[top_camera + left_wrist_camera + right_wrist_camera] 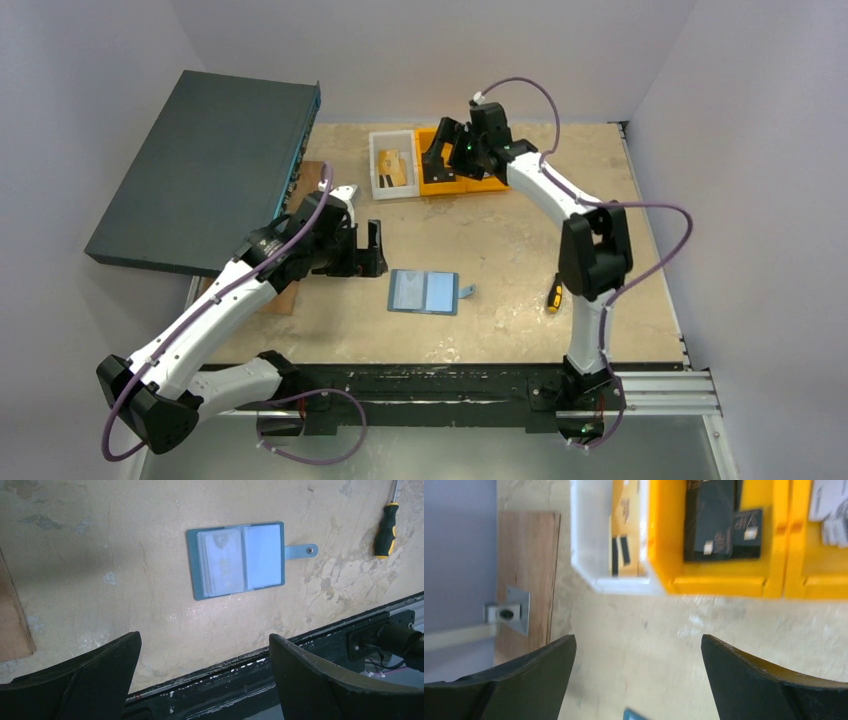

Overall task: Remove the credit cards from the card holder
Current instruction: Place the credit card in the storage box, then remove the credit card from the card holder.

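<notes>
The card holder (pixel 424 291) (pixel 235 560) lies open and flat on the table, with its strap and stud (pixel 302 551) to the right. A silvery-grey credit card (pixel 220 560) sits in its left pocket. A gold-tan credit card (pixel 393 168) (pixel 625 525) lies in the white bin (pixel 380 187) (pixel 589 540). My left gripper (pixel 362 250) (pixel 204 637) hovers open and empty, left of the holder. My right gripper (pixel 440 160) (pixel 638 639) hangs open and empty at the bins at the back. A corner of the holder (pixel 631 714) shows at the bottom edge of the right wrist view.
A yellow bin (pixel 440 186) (pixel 724 585) holding dark cards (pixel 714 520) stands right of the white one. A screwdriver (pixel 553 294) (pixel 385 537) lies right of the holder. A large dark teal box (pixel 210 165) and a wooden board (pixel 526 570) take up the left side.
</notes>
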`<state>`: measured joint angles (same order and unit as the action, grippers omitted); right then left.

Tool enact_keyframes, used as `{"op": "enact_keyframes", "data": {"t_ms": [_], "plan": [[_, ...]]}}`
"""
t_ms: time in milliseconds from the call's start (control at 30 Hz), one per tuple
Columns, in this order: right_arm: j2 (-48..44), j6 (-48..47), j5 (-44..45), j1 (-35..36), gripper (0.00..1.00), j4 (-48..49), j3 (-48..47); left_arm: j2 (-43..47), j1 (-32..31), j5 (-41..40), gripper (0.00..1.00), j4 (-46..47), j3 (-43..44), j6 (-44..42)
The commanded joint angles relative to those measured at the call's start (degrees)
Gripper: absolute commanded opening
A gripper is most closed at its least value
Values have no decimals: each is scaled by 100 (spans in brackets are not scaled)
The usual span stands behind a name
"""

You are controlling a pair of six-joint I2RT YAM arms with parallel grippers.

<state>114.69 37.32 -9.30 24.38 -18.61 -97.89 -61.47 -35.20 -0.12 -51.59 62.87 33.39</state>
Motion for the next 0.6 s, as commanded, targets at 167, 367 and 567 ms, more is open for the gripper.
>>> {"op": "enact_keyframes", "data": {"t_ms": [167,367,567], "plan": [[-1869,443,1431,1758,99,74,2558,299,300,-300,100,149,-144,135],[-2100,1079,2145,2707,91,34,3297,341,307,-160,100,298,-375,266],[-1793,1199,2490,3158,72,-125,3240,353,304,-15,100,410,-591,356]]}}
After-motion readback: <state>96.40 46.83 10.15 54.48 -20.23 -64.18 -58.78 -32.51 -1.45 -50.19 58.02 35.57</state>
